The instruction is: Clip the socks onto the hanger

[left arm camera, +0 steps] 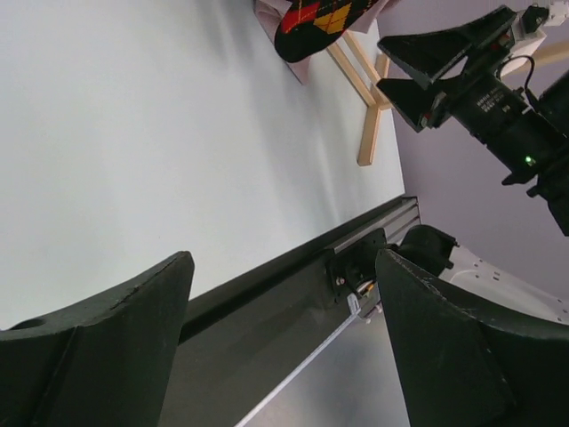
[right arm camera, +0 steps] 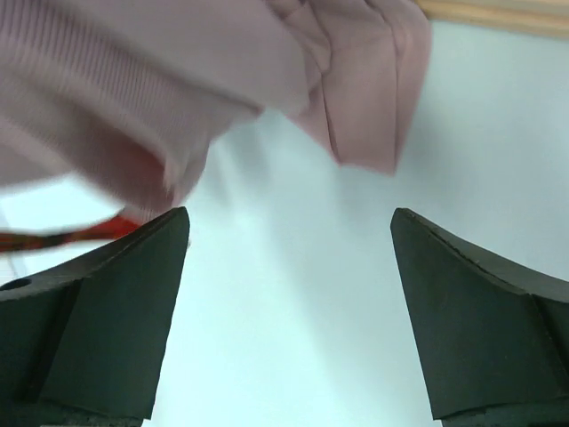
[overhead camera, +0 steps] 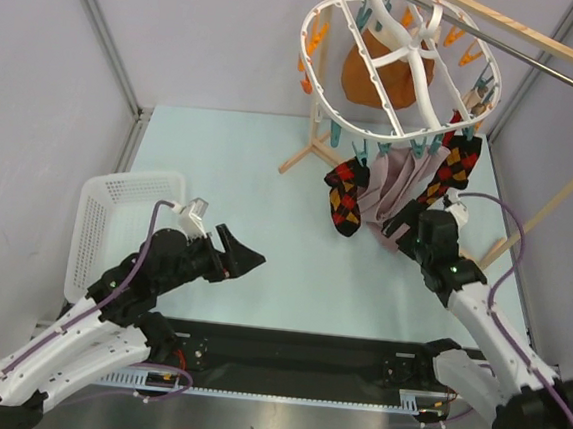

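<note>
Two socks (overhead camera: 346,198) hang long-way down from the hanger (overhead camera: 369,127), one on each side just past my right pincer (overhead camera: 401,225), which is spread wide and holds nothing and is much nearer to them than my left pincer (overhead camera: 243,251), also spread wide and empty.

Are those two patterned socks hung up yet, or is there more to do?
Looks essentially done: both socks hang from clips on the white hanger. Nothing is in hand; the left claw and right claw are open and empty. Only backing the arms away seems left.
</note>
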Motion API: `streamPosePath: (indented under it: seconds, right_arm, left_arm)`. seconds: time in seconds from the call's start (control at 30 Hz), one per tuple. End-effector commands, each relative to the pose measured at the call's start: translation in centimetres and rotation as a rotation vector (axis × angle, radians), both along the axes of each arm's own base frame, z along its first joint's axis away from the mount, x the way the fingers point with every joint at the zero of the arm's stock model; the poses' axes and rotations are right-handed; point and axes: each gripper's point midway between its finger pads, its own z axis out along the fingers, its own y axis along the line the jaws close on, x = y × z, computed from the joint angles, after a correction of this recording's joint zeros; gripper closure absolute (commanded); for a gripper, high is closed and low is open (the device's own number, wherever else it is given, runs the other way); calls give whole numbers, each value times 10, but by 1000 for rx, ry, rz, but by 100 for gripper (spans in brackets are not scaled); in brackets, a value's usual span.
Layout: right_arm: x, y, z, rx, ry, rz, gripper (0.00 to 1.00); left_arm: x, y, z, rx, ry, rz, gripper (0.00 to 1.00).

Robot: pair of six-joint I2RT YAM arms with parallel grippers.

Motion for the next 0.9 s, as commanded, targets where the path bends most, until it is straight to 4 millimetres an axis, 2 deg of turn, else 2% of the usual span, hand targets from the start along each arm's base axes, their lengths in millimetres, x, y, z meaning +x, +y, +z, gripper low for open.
streamPosePath:
  seconds: [0.0, 0.03, 0.07, 0.1, 0.13, 0.17, 0.23, 0.27, 0.33, 0.37, 0.4, 0.43, 0.47, 0.5, 0.53, 0.57, 0.6, 0.63, 0.67, 0.73, 0.77, 0.83, 0.87]
  right_arm:
    - [-51, 3, -8, -24, 45, 116, 0]
    - [-64, 18, -10, 8, 41, 205, 0]
    - [-70, 25, -6, 26, 16, 245, 0]
    - [-78, 30, 8, 51, -59, 286, 0]
    - [-84, 35, 10, 69, -83, 313, 0]
    - [-93, 40, 4, 80, -95, 345, 0]
    - [-102, 45, 17, 137, -199, 376, 0]
    - [-107, 46, 0, 142, -185, 386, 0]
    - [-113, 45, 5, 204, -258, 373, 0]
    - [-115, 46, -12, 218, -242, 367, 0]
    - [-117, 48, -17, 247, -252, 374, 0]
    - [-118, 51, -19, 282, -265, 375, 0]
    - [-117, 51, -25, 286, -255, 368, 1]
    - [-119, 56, -43, 289, -207, 386, 0]
    - [-118, 56, -49, 310, -184, 359, 0]
    - [-118, 56, -60, 307, -147, 352, 0]
    - [-117, 53, -72, 297, -129, 321, 0]
    - [-116, 52, -77, 304, -119, 305, 1]
    - [-116, 51, -81, 317, -113, 287, 0]
    - [-115, 49, -87, 340, -117, 261, 0]
    - [-115, 53, -84, 370, -127, 267, 0]
    - [-117, 58, -97, 396, -109, 275, 1]
    - [-115, 61, -97, 410, -125, 288, 0]
  left_arm:
    - [-5, -10, 10, -36, -96, -95, 11]
    - [-8, -13, 13, -56, -116, -122, 11]
    - [-7, -16, 11, -71, -135, -132, 11]
    - [-7, -16, 12, -81, -166, -140, 11]
    - [-9, -17, 14, -103, -192, -148, 10]
    - [-7, -19, 10, -122, -221, -152, 9]
    - [-9, -18, 13, -168, -274, -152, 7]
    - [-6, -20, 7, -199, -308, -149, 7]
    - [-7, -20, 9, -265, -363, -143, 5]
    - [-9, -19, -7, -283, -373, -143, 5]
    - [-11, -18, 7, -358, -443, -140, 5]
    - [-11, -17, 3, -384, -457, -136, 4]
    - [-13, -16, -14, -403, -454, -132, 3]
    - [-17, -14, -11, -473, -482, -134, 2]
    - [-19, -14, -16, -507, -484, -138, 2]
    - [-19, -14, -38, -518, -452, -136, 2]
    - [-21, -12, -32, -556, -463, -130, 1]
    - [-20, -15, -46, -513, -425, -136, 0]
    - [-22, -16, -49, -499, -421, -151, 0]
    - [-30, -18, -41, -506, -480, -202, 0]
    - [-32, -18, -41, -504, -486, -212, 0]
    - [-38, -20, -40, -508, -497, -250, 0]
    - [-43, -20, -33, -528, -520, -274, 0]
